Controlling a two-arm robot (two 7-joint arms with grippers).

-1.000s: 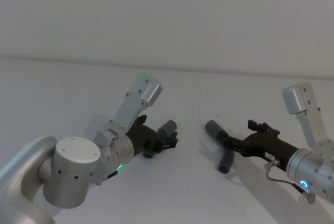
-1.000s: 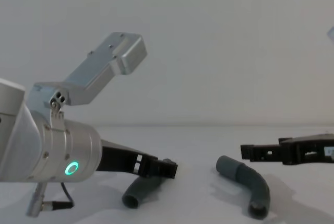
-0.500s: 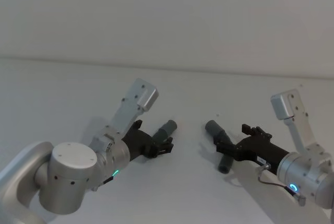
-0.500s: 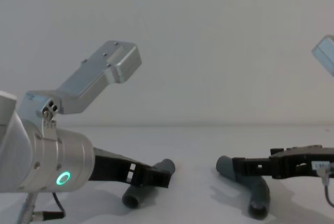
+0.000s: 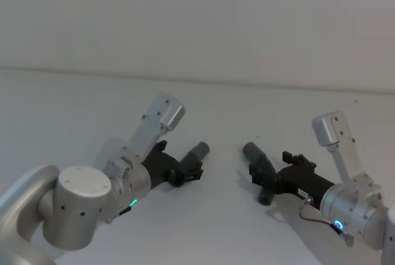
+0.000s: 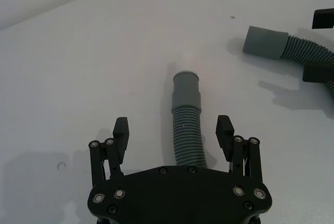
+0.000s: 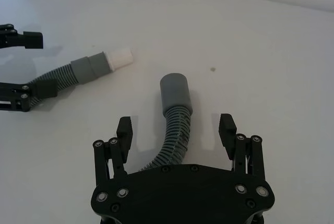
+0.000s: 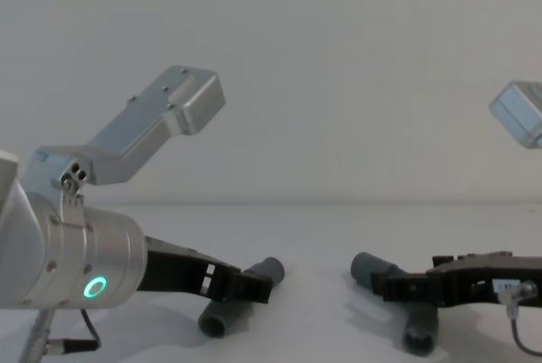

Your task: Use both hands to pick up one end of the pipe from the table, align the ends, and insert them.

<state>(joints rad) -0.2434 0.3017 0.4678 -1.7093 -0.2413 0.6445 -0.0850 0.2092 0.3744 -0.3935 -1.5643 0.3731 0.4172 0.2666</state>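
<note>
We have two dark-grey pipe pieces flat on the white bench [image 5: 74,104], well apart. Both have ribbed middles and smooth cuffs. The left piece [image 6: 186,122] is nearly straight and the right piece [image 7: 176,110] is curved. The left claw [image 6: 173,125] and right claw [image 7: 176,124] are spread wide, each straddling its piece's ribbed section, with the fingers clear of the pipe.

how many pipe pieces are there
2. The left piece lies on the table between the open fingers of the left gripper; the right piece lies between those of the right gripper.
</note>
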